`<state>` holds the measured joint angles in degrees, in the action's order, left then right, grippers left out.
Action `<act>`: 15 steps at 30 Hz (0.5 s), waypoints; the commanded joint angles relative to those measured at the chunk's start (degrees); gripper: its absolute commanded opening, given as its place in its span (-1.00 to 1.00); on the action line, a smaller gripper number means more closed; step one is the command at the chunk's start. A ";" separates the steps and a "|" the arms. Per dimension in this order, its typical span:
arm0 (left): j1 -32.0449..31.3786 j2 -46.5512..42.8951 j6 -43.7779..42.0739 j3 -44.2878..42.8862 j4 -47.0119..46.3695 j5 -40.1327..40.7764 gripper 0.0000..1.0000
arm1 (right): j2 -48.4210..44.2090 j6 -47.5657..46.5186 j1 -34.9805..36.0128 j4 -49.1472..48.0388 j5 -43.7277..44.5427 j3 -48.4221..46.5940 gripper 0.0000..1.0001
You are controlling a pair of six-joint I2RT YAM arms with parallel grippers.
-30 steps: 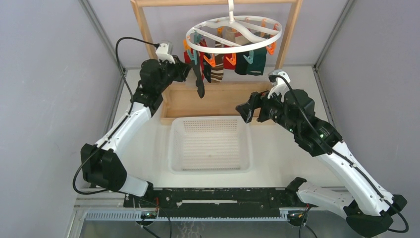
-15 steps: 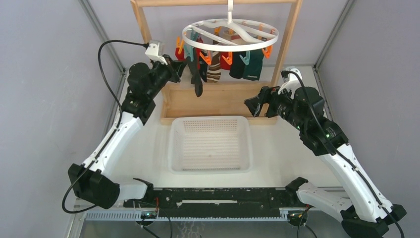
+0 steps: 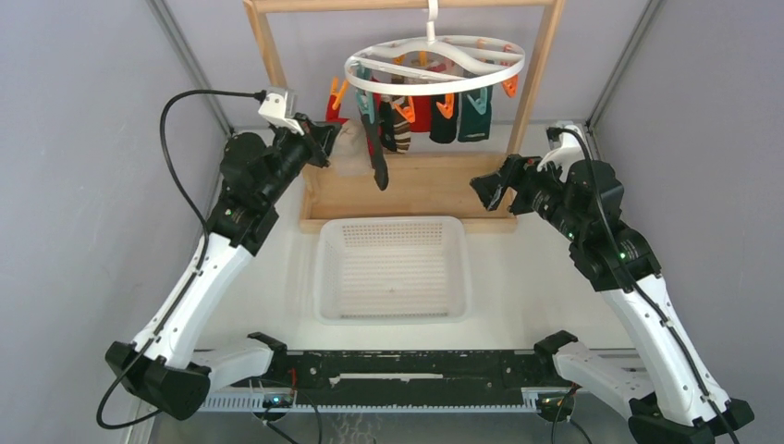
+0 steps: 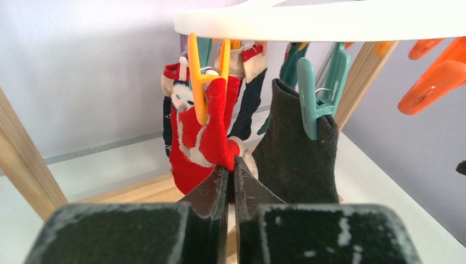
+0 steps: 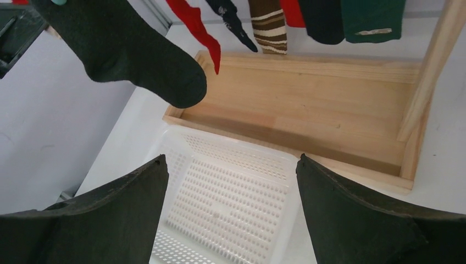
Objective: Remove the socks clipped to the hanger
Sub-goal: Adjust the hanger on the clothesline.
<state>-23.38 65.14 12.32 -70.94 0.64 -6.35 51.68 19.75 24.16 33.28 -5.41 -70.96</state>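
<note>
The white ring hanger point(image 3: 434, 67) hangs from the wooden rack with several socks clipped under it. At its left edge a red sock with a white figure point(image 4: 200, 137) hangs from a yellow clip point(image 4: 199, 82). My left gripper point(image 4: 231, 163) is shut on that sock's lower edge, and in the top view the left gripper point(image 3: 325, 141) sits beside the red sock point(image 3: 335, 104). A black sock point(image 4: 299, 154) on a teal clip hangs just right of it. My right gripper point(image 5: 231, 159) is open and holds nothing, below and right of the socks, also visible from above point(image 3: 485, 190).
The wooden rack's post point(image 3: 541, 74) and its wooden base tray point(image 5: 308, 104) stand behind the white perforated basket point(image 3: 324, 268). A long black sock point(image 3: 374, 153), a brown striped one point(image 5: 269, 27) and a dark green one point(image 3: 474, 111) dangle over the tray. Grey walls close in both sides.
My left gripper has closed fully on the red sock as the arm drew back to the left. The hanger has swung. The right arm has pulled back to the right, still open.
</note>
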 commanded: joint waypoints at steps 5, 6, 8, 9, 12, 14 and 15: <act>-2.59 -5.76 -2.44 -0.96 2.84 2.59 -0.84 | -1.39 1.67 -3.07 -0.24 -3.04 -0.22 0.85; -3.02 -5.95 -2.59 -1.29 3.17 2.84 -0.84 | -1.40 1.77 -3.25 -0.17 -3.38 -0.24 0.85; -4.04 -6.24 -2.88 -2.05 3.90 3.33 -0.85 | -1.35 2.04 -3.52 -0.14 -3.78 -0.23 0.85; -4.65 -6.26 -3.05 -2.48 4.07 3.68 -0.84 | -1.39 2.17 -3.62 -0.16 -4.04 -0.23 0.85; -6.33 -6.08 -3.39 -3.64 4.73 4.41 -0.83 | -1.11 2.46 -3.68 -0.16 -4.84 -0.23 0.85; -7.33 -5.92 -3.44 -4.60 5.14 4.74 -0.84 | -1.06 2.50 -3.76 -0.01 -4.92 -0.23 0.85; -7.87 -5.80 -3.48 -4.99 5.35 4.99 -0.84 | -1.08 2.51 -3.77 0.10 -4.96 -0.23 0.85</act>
<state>-29.39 59.90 10.37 -71.16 5.72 -3.03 50.92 21.04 20.93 34.37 -9.21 -70.96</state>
